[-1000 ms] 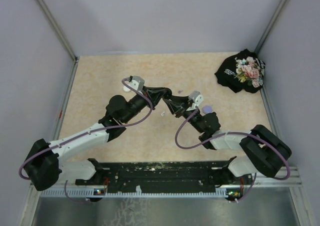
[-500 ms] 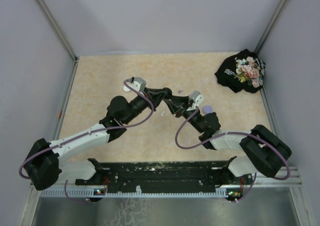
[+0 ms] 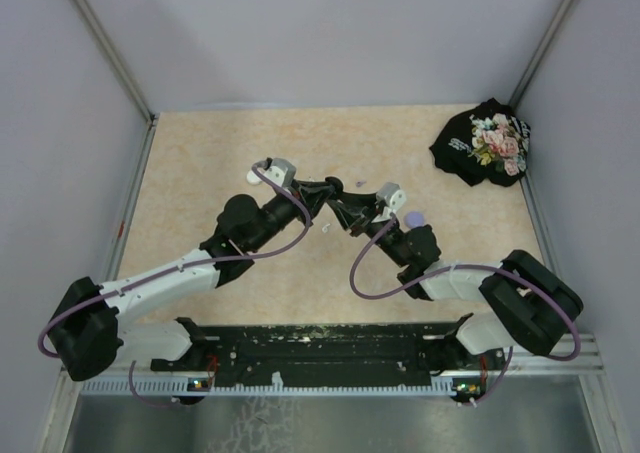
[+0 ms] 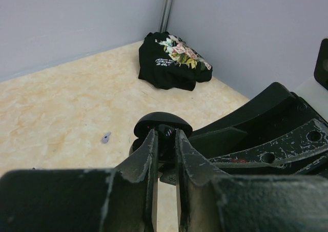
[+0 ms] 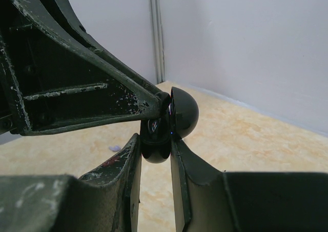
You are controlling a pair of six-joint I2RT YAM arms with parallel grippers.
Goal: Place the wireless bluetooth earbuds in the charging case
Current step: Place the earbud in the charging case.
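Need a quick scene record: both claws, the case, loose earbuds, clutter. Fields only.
left claw: shut, tips pushed in at the black case; cannot tell if an earbud is pinched
right claw: shut on the black case
case lid: looks open, dome raised
loose earbuds: purple earbud and white earbud, both lying on the table
clutter: lavender disc beside the right wrist; black floral cloth in the far right corner

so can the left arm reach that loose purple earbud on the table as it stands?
Probably not yet. The purple earbud lies on bare table close by, nothing in the way, but the left gripper is shut at the black charging case that the right gripper holds.
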